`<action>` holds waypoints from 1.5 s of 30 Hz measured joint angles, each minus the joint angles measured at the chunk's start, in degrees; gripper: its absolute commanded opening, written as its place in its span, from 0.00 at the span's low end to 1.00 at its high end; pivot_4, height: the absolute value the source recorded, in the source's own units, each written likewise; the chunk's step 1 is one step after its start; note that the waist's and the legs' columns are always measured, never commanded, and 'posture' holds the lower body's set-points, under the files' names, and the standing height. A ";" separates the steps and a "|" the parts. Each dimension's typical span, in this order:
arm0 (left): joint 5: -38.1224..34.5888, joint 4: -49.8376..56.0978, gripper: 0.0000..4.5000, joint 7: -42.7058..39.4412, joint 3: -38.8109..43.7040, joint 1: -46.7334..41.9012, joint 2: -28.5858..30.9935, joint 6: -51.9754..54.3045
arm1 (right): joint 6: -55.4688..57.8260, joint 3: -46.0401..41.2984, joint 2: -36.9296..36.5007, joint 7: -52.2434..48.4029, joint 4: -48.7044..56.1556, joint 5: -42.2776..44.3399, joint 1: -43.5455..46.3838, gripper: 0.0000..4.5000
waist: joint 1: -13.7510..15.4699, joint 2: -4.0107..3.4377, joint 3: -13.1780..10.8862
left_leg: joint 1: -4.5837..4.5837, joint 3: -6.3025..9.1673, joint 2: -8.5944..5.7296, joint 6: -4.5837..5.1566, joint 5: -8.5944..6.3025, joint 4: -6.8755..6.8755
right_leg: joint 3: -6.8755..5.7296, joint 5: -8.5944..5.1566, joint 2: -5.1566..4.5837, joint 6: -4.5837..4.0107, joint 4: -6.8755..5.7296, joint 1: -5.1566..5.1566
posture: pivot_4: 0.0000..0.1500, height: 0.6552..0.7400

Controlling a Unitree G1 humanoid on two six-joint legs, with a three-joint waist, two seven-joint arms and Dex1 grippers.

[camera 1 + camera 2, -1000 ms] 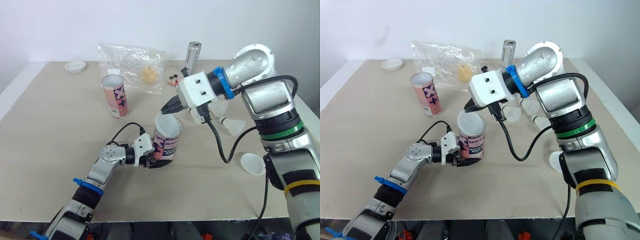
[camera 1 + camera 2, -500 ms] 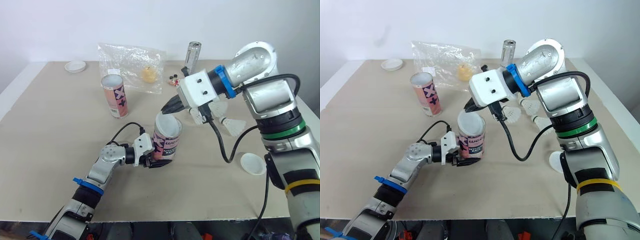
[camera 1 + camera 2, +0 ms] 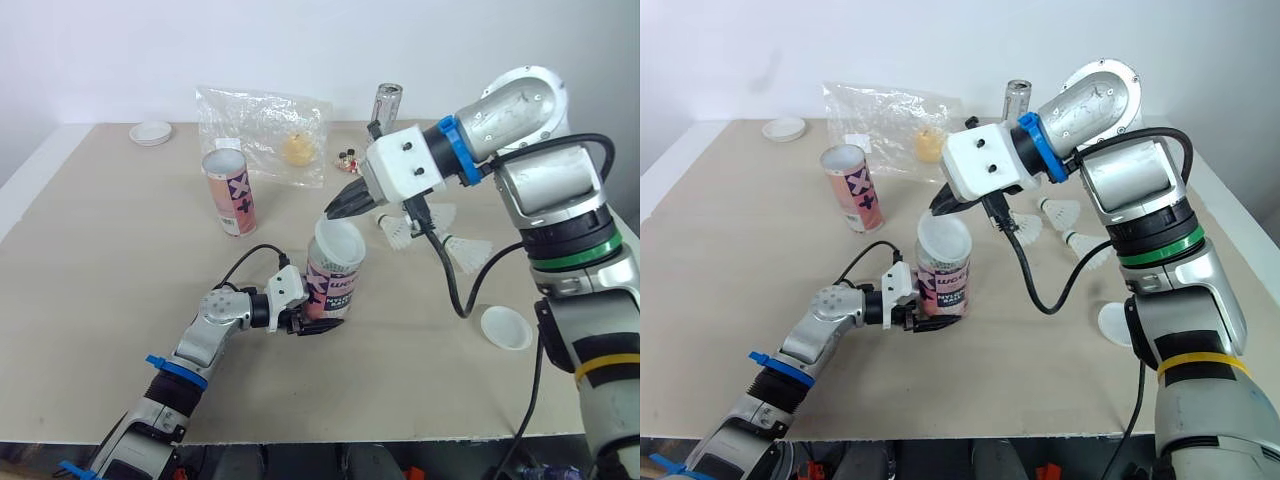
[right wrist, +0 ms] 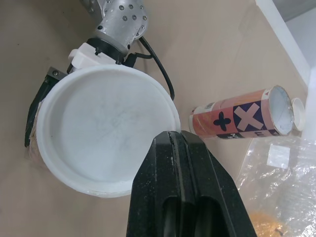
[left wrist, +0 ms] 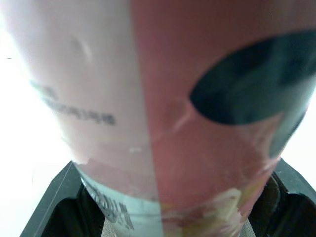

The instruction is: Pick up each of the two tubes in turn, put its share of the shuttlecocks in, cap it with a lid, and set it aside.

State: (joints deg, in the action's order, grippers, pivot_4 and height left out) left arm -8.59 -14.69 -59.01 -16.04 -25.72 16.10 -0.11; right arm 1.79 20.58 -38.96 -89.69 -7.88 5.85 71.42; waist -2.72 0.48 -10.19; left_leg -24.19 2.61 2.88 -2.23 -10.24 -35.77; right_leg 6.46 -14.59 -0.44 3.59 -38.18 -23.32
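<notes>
On the table (image 3: 100,260), the right gripper (image 3: 331,211), closed on the lid's rim, has risen with the lid (image 3: 337,240); the left gripper (image 3: 315,325) clamps the uncapped tube (image 3: 333,285).

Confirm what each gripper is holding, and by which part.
Left gripper grips the tube by its lower wall, near the base. Right gripper is shut on the lid's rim, holding it just over that tube.

Left edge free
Beige table (image 3: 90,300) bare along its left edge; pink tube (image 3: 336,285) at centre, crinkled clear plastic bag (image 3: 255,125) by the far edge, white feather shuttlecocks (image 3: 462,247) toward the right.
</notes>
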 measured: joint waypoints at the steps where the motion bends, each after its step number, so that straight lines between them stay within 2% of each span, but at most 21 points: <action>1: 0.00 0.00 0.72 0.00 0.00 0.00 0.00 0.00 | -0.08 0.00 -0.03 0.00 -0.13 -0.01 0.00 0.01 | 0.00 0.00 0.00 | 0.00 0.00 0.00 0.00 0.00 0.00 | 0.00 0.00 0.00 0.00 0.00 0.00 | 1.00 1.00; 23: 0.00 -0.01 0.72 0.18 0.00 0.03 -0.15 0.24 | -7.62 3.49 0.72 -0.08 -2.59 -3.89 -1.01 0.01 | 0.02 0.00 0.00 | 0.01 0.00 0.00 0.00 0.00 0.00 | 0.00 0.00 0.00 0.01 0.00 0.01 | 1.00 1.00; 26: -0.04 -0.01 0.72 0.18 0.04 0.03 -0.16 0.32 | -7.39 3.61 0.73 -0.15 -2.62 -3.90 -1.01 0.21 | 0.02 0.00 0.00 | 0.01 0.00 0.00 0.00 0.00 0.00 | 0.00 0.00 0.00 0.01 0.00 0.01 | 1.00 1.00; 27: -0.18 -0.03 0.72 0.18 0.09 0.02 -0.16 0.47 | -7.32 3.93 0.77 -0.17 -2.71 -3.89 -1.05 0.34 | 0.01 0.00 0.00 | 0.01 0.00 0.00 0.00 0.00 0.01 | 0.00 0.00 0.00 0.00 0.00 0.01 | 1.00 1.00; 29: -0.27 -0.09 0.72 0.19 0.08 0.02 -0.17 0.52 | -7.10 3.82 0.92 -0.15 -2.89 -3.74 -1.06 0.47 | 0.01 0.00 0.00 | 0.01 0.00 0.00 0.00 0.00 0.01 | 0.00 0.00 0.00 -0.01 0.00 0.02 | 1.00 1.00; 37: -0.39 -0.21 0.72 0.21 0.12 -0.06 -0.22 0.56 | 1.22 1.95 0.81 -0.16 -2.63 0.19 -1.07 0.47 | 0.02 0.00 0.00 | 0.01 0.00 0.00 0.00 0.01 0.00 | 0.00 0.00 0.00 -0.03 0.00 0.02 | 1.00 1.00; 44: -0.42 -0.28 0.72 0.20 0.22 -0.04 -0.26 0.61 | 21.42 -9.15 -0.09 2.59 -1.83 11.52 -1.39 0.47 | 0.00 0.00 0.00 | 0.02 0.01 0.00 0.00 0.00 0.02 | 0.00 0.00 -0.01 -0.06 0.00 0.01 | 1.00 1.00; 45: -0.42 -0.28 0.72 0.20 0.21 -0.03 -0.26 0.61 | 23.98 -9.91 -0.18 2.82 -0.07 13.04 -2.28 0.42 | 0.01 0.01 0.00 | 0.02 0.02 0.00 0.00 0.00 0.03 | 0.00 -0.01 -0.01 -0.07 0.00 0.02 | 1.00 1.00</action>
State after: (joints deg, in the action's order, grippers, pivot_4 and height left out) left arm -9.01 -14.97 -58.81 -15.82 -25.76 15.84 0.50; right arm 25.77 10.67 -39.14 -86.87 -7.95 18.89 69.13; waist -2.71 0.49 -10.19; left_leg -24.17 2.64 2.88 -2.23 -10.24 -35.74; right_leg 6.46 -14.60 -0.45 3.52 -38.18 -23.30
